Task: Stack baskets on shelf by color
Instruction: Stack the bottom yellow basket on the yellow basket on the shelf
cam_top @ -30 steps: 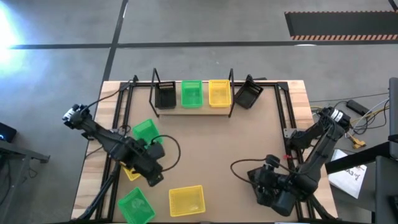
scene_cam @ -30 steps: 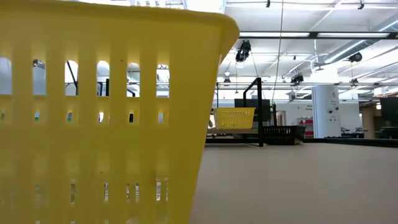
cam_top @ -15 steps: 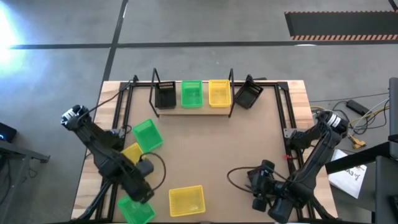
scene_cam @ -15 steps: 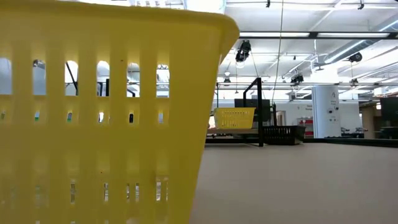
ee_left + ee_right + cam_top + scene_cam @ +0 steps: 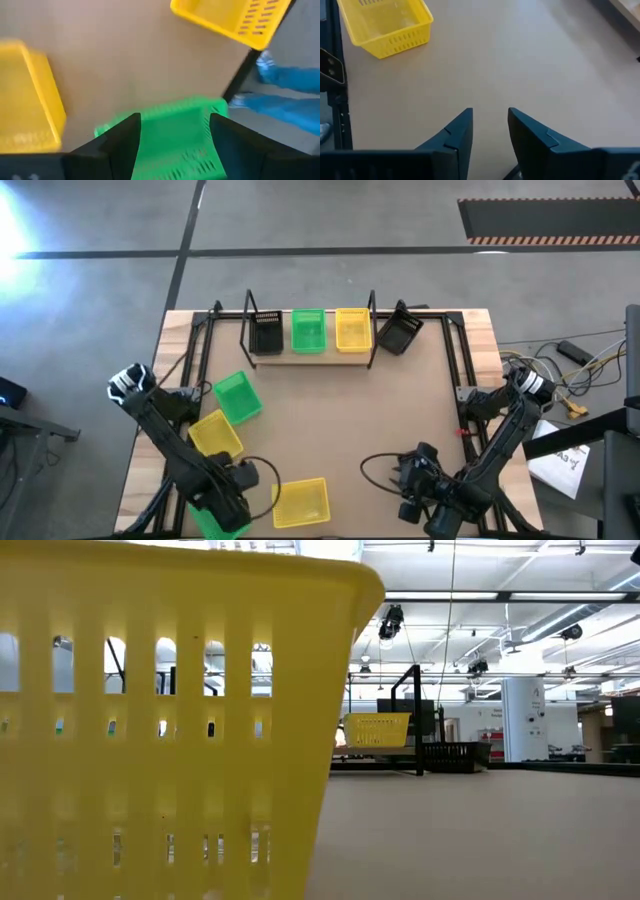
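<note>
1. The left gripper (image 5: 172,142) is standing with its two dark fingers (image 5: 122,145) part open above a bright green perforated plastic basket (image 5: 177,135); whether the pads are touching its walls cannot be told.
2. In the high view this left gripper (image 5: 228,502) is sitting at about 7 o'clock on the tan tabletop (image 5: 350,410), over the same green basket (image 5: 218,522) at the near edge.
3. The right gripper (image 5: 490,131) is showing a narrow gap between its fingers (image 5: 457,132), with nothing between them and only bare tabletop ahead; it is sitting at about 5 o'clock (image 5: 415,485).
4. A yellow perforated plastic basket (image 5: 300,502) is lying at 6 o'clock, just beside the left gripper.
5. A second yellow basket (image 5: 214,435) and a second green basket (image 5: 237,397) are lying at about 8 to 9 o'clock, touching or nearly touching.
6. The low light-wood shelf with black wire uprights (image 5: 310,352) is standing at 12 o'clock, carrying a black basket (image 5: 266,333), a green basket (image 5: 308,330) and a yellow basket (image 5: 352,329) in a row.
7. A tilted black basket (image 5: 399,331) is resting just outside the shelf's right upright, at about 1 o'clock.
8. The low view is being filled mostly by the near yellow basket (image 5: 160,730).
</note>
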